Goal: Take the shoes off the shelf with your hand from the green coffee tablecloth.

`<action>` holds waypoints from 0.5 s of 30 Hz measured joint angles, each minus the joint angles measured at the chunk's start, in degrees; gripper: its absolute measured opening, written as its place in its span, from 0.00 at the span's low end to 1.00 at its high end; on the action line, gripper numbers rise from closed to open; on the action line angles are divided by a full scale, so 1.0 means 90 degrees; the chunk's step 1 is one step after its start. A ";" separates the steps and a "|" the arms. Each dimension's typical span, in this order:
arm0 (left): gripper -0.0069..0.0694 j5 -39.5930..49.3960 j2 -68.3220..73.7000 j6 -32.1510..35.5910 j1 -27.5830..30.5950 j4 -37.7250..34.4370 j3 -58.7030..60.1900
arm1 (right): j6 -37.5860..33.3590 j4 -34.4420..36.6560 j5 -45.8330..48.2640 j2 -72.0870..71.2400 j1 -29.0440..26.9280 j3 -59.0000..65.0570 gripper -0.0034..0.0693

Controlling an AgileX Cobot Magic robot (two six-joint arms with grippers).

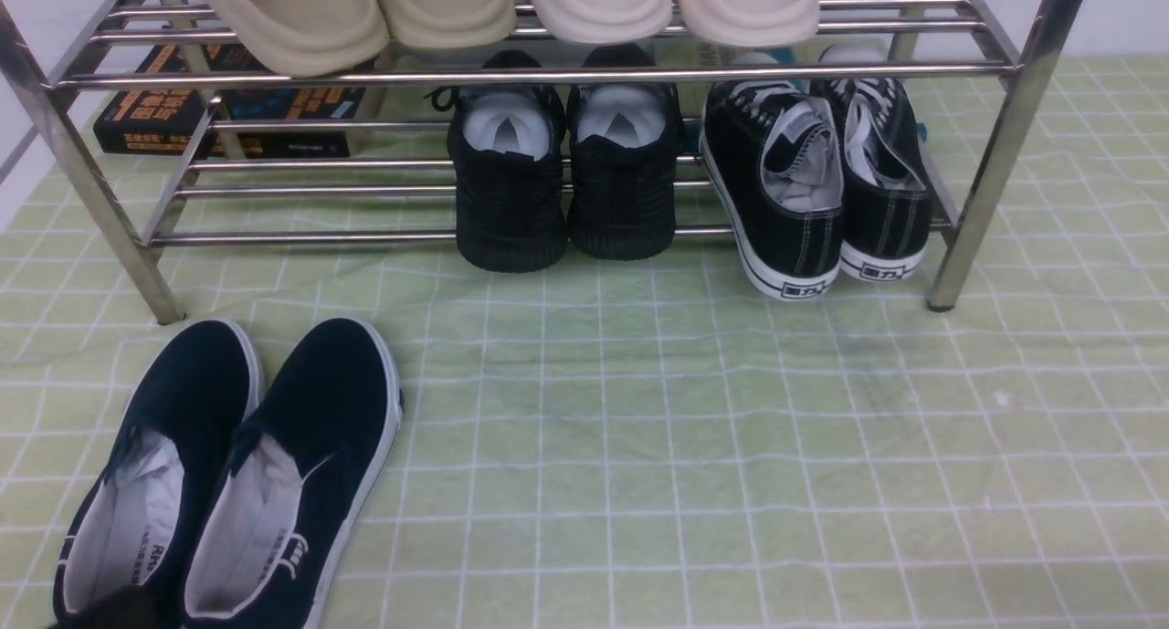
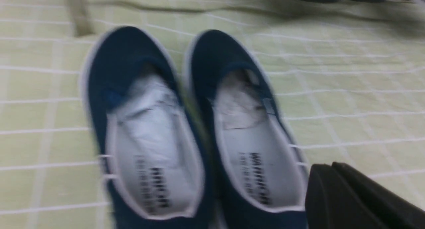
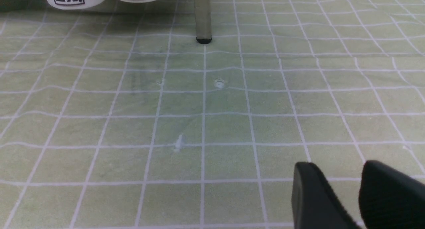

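The pair of navy slip-on shoes (image 1: 228,474) lies side by side on the green gridded tablecloth (image 1: 731,428), in front of the left leg of the chrome shelf (image 1: 548,75), toes towards the shelf. In the blurred left wrist view the shoes (image 2: 215,49) show their grey lining. My left gripper (image 2: 327,166) is shut and empty, just beside the heel of one shoe. My right gripper (image 3: 335,169) is open and empty above bare cloth (image 3: 199,116), short of the shelf's right leg (image 3: 202,16). Only the left gripper shows in the front view.
On the shelf's lower tier stand all-black knit shoes (image 1: 566,191) and black lace-up sneakers (image 1: 813,200). Beige slippers (image 1: 511,8) lie on the upper tier. A dark book (image 1: 228,109) lies behind the shelf at the left.
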 joint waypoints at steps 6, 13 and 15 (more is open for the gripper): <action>0.12 -0.0006 -0.0164 0.0272 0.1132 -0.0086 0.0143 | 0.0000 0.0000 0.0000 0.0000 0.0000 0.0000 0.38; 0.13 -0.0049 -0.0644 0.0288 0.1607 -0.0161 0.0612 | 0.0000 0.0000 0.0000 0.0000 0.0000 0.0000 0.38; 0.13 -0.0027 -0.0644 0.0292 0.1620 -0.0161 0.0612 | 0.0000 0.0000 0.0000 0.0000 0.0000 0.0000 0.38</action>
